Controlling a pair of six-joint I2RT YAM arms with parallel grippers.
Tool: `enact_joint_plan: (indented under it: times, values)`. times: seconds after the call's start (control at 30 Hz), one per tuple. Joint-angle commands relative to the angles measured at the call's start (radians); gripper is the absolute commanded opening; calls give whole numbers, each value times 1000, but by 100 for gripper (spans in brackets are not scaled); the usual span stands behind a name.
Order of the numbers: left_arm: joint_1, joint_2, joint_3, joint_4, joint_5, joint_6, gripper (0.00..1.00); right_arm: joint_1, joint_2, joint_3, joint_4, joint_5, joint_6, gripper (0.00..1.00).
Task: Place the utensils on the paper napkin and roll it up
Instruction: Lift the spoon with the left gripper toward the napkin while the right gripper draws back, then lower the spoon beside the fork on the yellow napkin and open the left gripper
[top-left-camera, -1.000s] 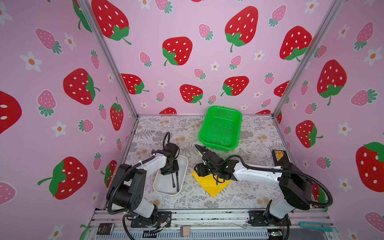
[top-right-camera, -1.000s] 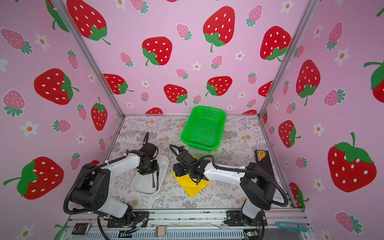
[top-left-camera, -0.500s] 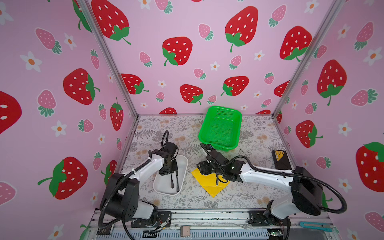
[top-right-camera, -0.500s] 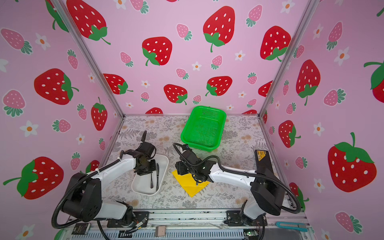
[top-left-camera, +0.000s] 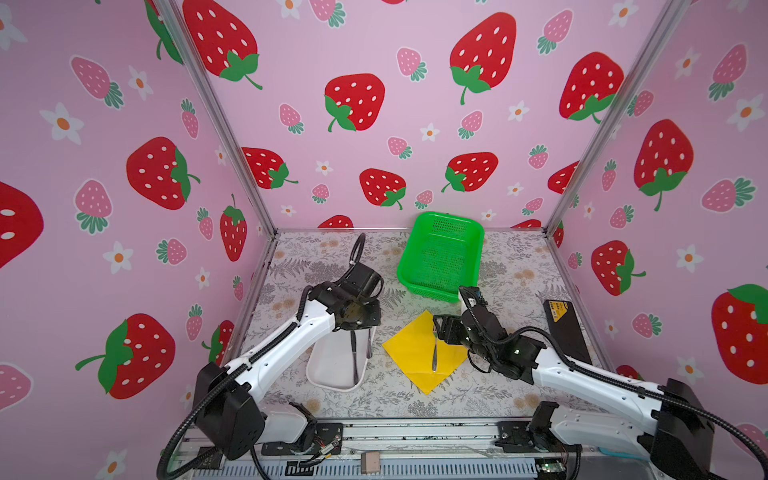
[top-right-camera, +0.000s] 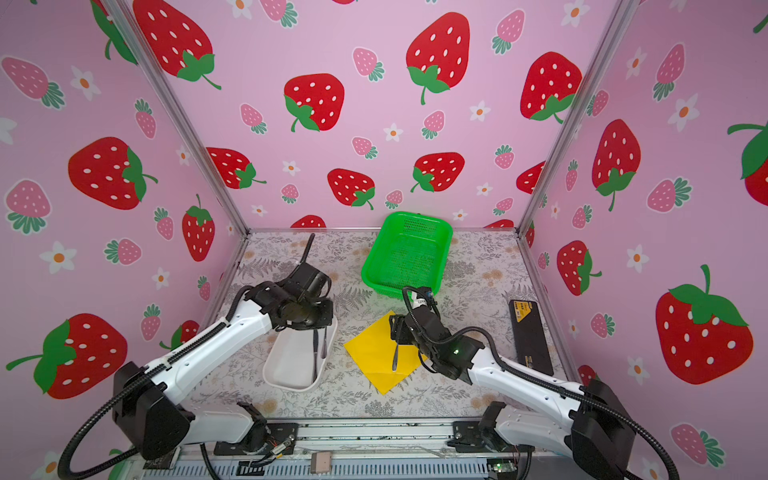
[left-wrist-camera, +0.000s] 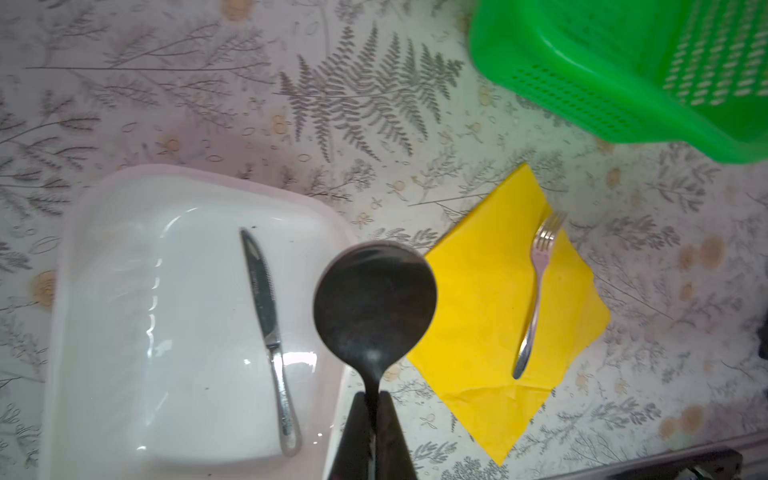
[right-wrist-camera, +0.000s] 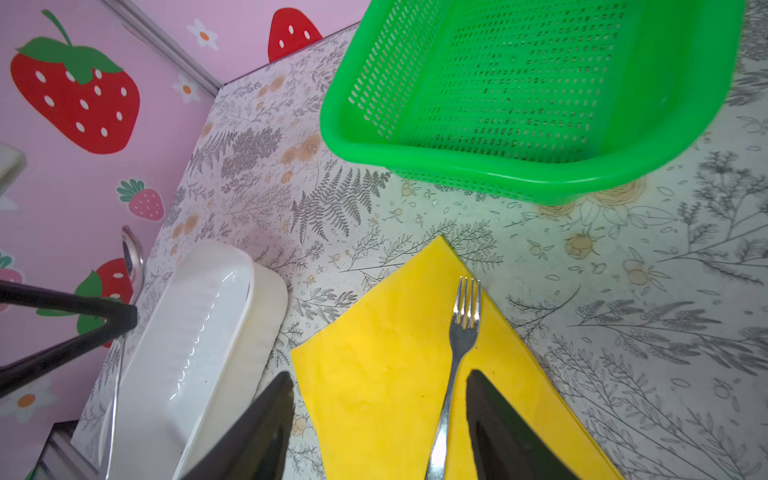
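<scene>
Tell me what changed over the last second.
The right claw, open, has moved to the right, over the fork, which lies on the napkin. The left claw, shut on the spoon, has edged slightly toward the napkin, over the edge of the tray. The knife in the tray, the napkin and the basket stayed put.

We're in a robot test cell: pink strawberry-print panels (top-left-camera: 415, 54) box in three sides on bare aluminium posts (top-left-camera: 221, 124). The table (top-left-camera: 519, 266) wears a floral-print cover. The white left arm (top-left-camera: 286, 349) and right arm (top-left-camera: 582, 374) are bolted to a slotted metal rail (top-left-camera: 415, 434) at the front edge, with loose cables (top-left-camera: 320, 451) showing.
</scene>
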Motion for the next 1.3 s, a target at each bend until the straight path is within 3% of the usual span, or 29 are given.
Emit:
enact_joint_plan:
  times: [0.0, 0.2, 0.47, 1.03, 1.27]
  values:
    - [-89, 101, 67, 29, 65, -48, 0, -11, -56, -45, -5, 12, 69, 67]
    - [-184, 294, 130, 111, 135, -69, 0, -19, -97, -106, -6, -25, 97, 68]
    - [-194, 441, 139, 215, 187, -128, 0, -26, -70, -121, -23, -73, 98, 68]
    - [-193, 583, 204, 269, 165, -169, 0, -35, 20, -118, -22, -95, 103, 68]
    - [-191, 598, 216, 265, 152, -171, 0, -70, 41, -160, 9, -162, 120, 68]
